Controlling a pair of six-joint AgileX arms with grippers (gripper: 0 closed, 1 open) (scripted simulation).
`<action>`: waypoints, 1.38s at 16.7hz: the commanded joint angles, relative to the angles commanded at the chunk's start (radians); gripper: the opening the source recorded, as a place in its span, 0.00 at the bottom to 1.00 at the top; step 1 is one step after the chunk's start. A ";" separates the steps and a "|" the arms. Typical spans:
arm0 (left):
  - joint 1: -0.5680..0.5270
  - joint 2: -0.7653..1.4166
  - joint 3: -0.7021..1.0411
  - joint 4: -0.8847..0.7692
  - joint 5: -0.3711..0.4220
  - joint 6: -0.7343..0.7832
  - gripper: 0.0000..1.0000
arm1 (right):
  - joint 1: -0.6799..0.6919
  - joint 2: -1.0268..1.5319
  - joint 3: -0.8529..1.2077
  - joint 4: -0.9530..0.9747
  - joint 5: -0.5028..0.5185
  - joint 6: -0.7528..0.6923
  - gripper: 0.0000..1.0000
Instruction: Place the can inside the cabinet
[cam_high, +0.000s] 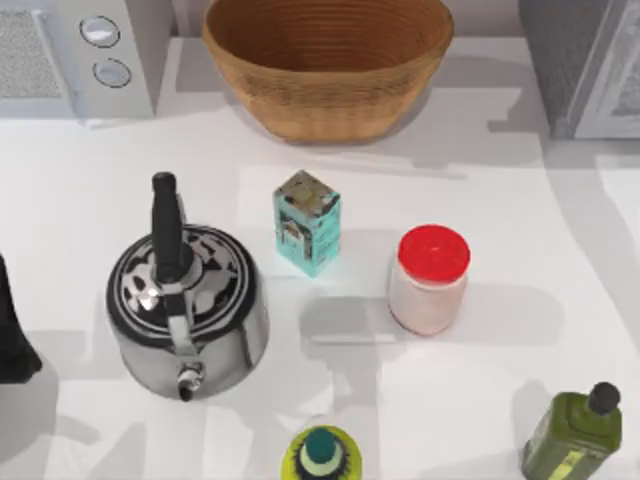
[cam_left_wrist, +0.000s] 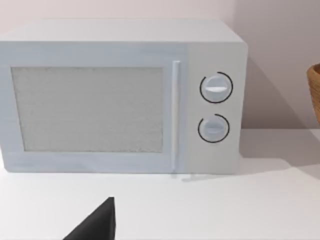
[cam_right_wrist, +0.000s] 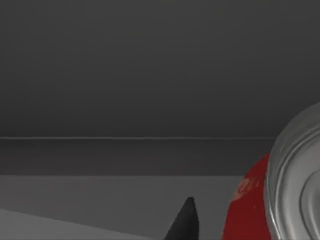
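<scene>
The red can with its silver top shows close up in the right wrist view, inside a dark grey space with a back wall and a floor. A dark part of my right gripper sits just beside the can, with a narrow gap showing between them. The grey cabinet stands at the table's back right corner, speckled side and pale door panel in sight. My left gripper is parked at the table's left edge.
A white microwave with two knobs stands back left, a wicker basket back centre. On the table are a kettle, a teal box, a red-lidded jar, and two green bottles at the front.
</scene>
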 joint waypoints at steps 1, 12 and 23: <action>0.000 0.000 0.000 0.000 0.000 0.000 1.00 | 0.000 0.000 0.000 0.000 0.000 0.000 0.00; 0.000 0.000 0.000 0.000 0.000 0.000 1.00 | -0.015 0.220 0.290 -0.075 -0.025 -0.007 0.00; 0.000 0.000 0.000 0.000 0.000 0.000 1.00 | -0.053 0.568 0.764 -0.193 -0.059 -0.007 0.00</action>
